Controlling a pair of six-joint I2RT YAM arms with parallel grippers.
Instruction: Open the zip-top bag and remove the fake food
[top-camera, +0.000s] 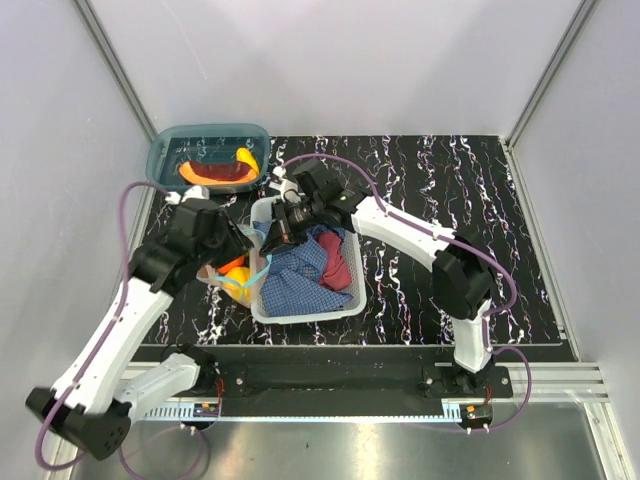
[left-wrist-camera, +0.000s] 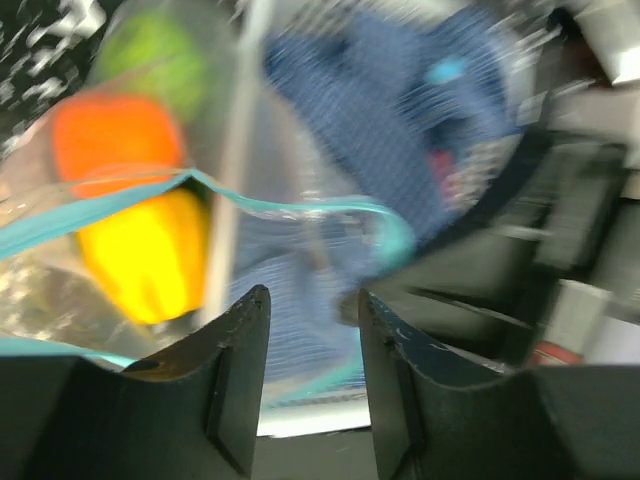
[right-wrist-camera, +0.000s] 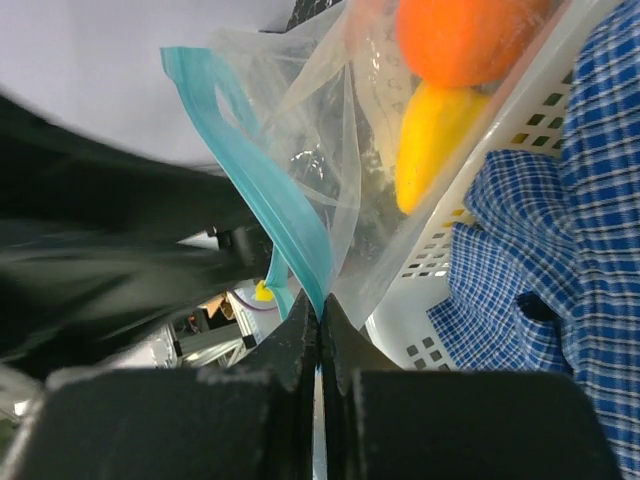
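Right gripper (right-wrist-camera: 320, 310): your jaws are pressed together on the teal zip strip (right-wrist-camera: 270, 190), bottom centre of the right wrist view.
Left gripper (left-wrist-camera: 312, 295): your fingers stand partly apart at the bottom of the left wrist view. Nothing is visibly pinched, and the strip loops just past their tips.
Zip-top bag (top-camera: 232, 282): left of centre in the top view, against the left wall of the white basket (top-camera: 300, 315), between your two grippers.
Fake food: inside the bag. You can see an orange piece (left-wrist-camera: 115, 135), a yellow piece (left-wrist-camera: 150, 255) and a green piece (left-wrist-camera: 150, 55) in the upper left of the left wrist view.
Basket contents: a blue checked cloth (top-camera: 300, 275) and a red cloth (top-camera: 338, 265).
Teal bin (top-camera: 165, 150): upper left of the top view, with orange, yellow and dark red things inside.
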